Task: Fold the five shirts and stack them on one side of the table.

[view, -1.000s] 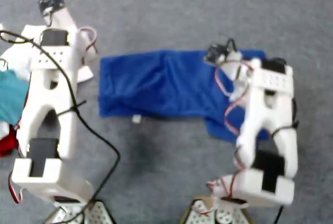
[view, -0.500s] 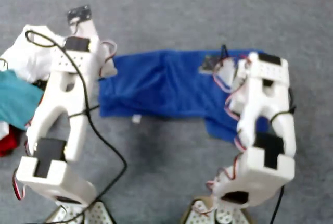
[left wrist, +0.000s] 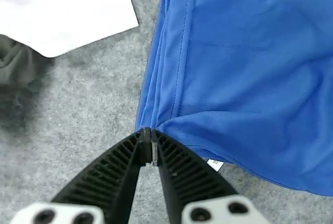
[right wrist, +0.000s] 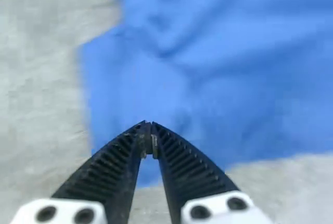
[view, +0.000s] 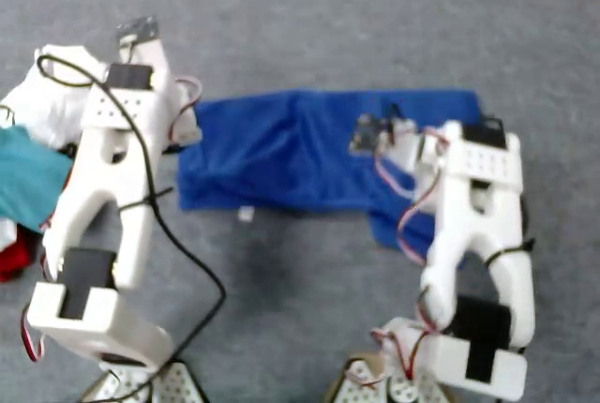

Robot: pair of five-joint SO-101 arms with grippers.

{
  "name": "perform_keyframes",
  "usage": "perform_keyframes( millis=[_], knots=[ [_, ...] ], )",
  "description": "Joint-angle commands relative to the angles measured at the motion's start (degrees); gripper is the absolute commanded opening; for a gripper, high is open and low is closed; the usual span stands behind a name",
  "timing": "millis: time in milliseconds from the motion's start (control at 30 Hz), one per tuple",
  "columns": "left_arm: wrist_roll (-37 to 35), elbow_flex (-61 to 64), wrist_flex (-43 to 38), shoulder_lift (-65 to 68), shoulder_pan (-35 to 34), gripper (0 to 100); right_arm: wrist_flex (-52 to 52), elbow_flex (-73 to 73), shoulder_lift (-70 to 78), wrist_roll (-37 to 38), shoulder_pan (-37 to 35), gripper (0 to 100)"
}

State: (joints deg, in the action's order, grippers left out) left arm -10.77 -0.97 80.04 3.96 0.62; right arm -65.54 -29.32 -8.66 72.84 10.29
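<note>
While the blue shirt (view: 281,155) lies across the middle of the high view on the grey counter (view: 281,37), drawn into a wide band with a flap hanging toward the lower right, an arm sits over each of its ends. The left arm (view: 103,197) runs up the left side of the frame, its wrist at the shirt's left edge. In its wrist view the left jaws are pressed together, tips meeting right at the corner where the shirt's hem layers gather to a point. Whether any cloth is caught between them cannot be told. A small white label (left wrist: 215,164) pokes out from the shirt's edge just beside those jaws.

The right arm (view: 478,216) rises from the lower right of the high view, its wrist over the shirt's right part. The right jaws are closed too, with nothing between them, their tips over blue cloth near its border with bare counter.

At the left edge of the high view a white shirt (view: 37,103) lies at the upper left, partly under the left arm. A teal shirt (view: 23,183) is below it and a red one (view: 9,258) lower still. A strip of counter separates the white shirt from the blue one.
</note>
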Motion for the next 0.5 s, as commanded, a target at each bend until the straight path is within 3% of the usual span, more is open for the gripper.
perform_keyframes(
  millis=[0,267,467],
  knots=[
    [0.3,-2.4,0.1,-2.6,-0.6,2,7.5,5.3,3.6,-5.4,-1.0,0.3],
    [0.4,-2.6,-0.1,-2.6,-0.6,2,4.5,12.7,20.8,-8.8,-3.0,0.2],
    [3.1,-2.5,-0.1,-2.6,-0.6,2,-7.1,13.4,18.8,-6.8,-4.8,0.2]
  ],
)
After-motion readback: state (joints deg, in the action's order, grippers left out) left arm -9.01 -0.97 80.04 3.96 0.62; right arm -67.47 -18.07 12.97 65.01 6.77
